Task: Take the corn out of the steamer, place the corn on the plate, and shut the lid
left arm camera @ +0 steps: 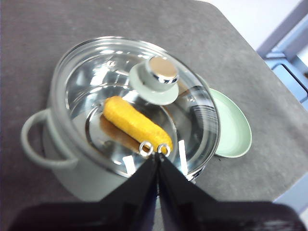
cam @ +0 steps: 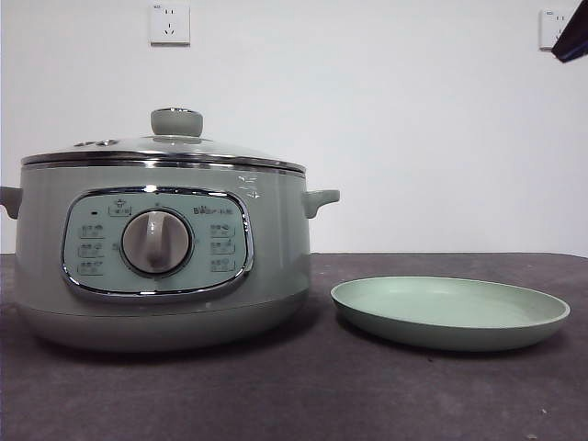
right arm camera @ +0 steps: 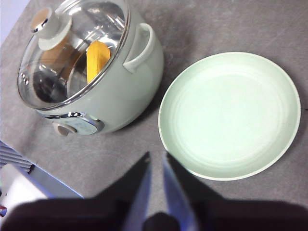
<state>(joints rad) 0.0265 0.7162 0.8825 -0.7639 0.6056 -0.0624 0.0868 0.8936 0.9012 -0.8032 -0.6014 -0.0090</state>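
The sage-green steamer point(cam: 276, 230) stands at the left with its glass lid point(cam: 176, 121) shut on it. The corn point(left arm camera: 132, 122) lies inside on the metal rack and shows through the glass, also in the right wrist view point(right arm camera: 97, 58). The pale-green plate point(cam: 450, 333) lies empty to the right of the pot. My left gripper point(left arm camera: 158, 155) hangs above the lid near the pot's rim, jaws shut and empty. My right gripper point(right arm camera: 156, 158) hangs above the table by the plate's point(right arm camera: 231, 115) near edge, jaws a narrow gap apart and empty.
The dark grey table point(cam: 303, 395) carries only the pot and plate. A black arm tip point(cam: 571, 41) shows at the top right corner. The table's edge and blue frame parts point(left arm camera: 288, 62) lie beyond the plate in the left wrist view.
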